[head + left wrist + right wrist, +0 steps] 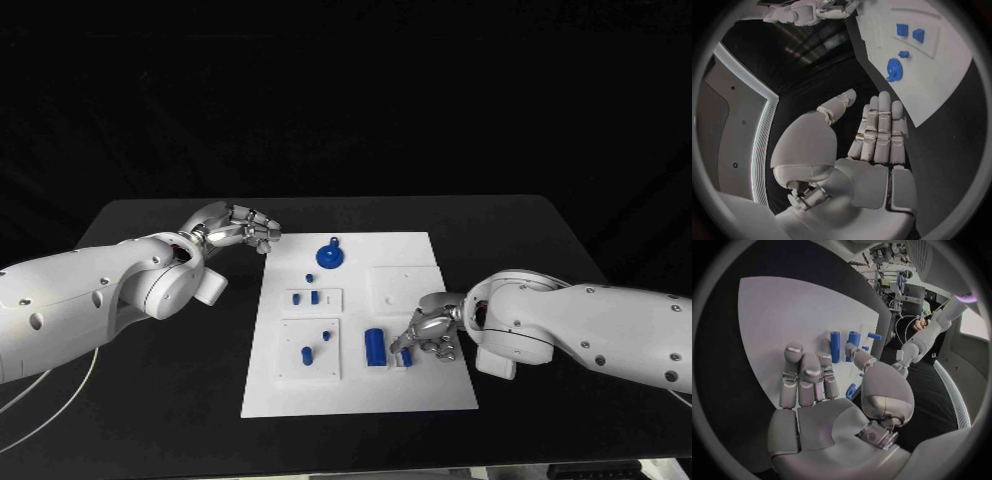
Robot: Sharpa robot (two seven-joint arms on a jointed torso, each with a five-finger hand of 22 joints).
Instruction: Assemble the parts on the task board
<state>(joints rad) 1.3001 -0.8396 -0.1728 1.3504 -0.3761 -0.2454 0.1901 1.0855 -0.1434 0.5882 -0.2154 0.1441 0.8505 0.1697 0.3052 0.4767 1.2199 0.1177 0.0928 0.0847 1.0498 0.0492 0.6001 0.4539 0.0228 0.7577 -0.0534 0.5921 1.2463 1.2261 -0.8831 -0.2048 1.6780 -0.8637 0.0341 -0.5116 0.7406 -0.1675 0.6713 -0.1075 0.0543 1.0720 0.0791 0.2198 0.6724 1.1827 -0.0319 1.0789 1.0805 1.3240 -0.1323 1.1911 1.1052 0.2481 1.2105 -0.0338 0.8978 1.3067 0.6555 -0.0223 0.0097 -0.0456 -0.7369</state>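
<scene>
Black counter point(159, 400), white board point(433, 395) — left hand point(240, 228) released; right hand point(428, 332) empty near a small blue peg point(407, 356), seemingly light, rigid, best gripped mid-shaft.

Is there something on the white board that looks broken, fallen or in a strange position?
Nothing stands out. The board lies flat and square on the table, undamaged. The blue parts all sit on it, none off its edge. The right robot hand is over the board's right side; the left robot hand is off the board's far left corner.

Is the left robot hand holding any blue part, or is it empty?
Empty. The left robot hand hovers over black table beside the task board, fingers straight, nothing between them.
</scene>
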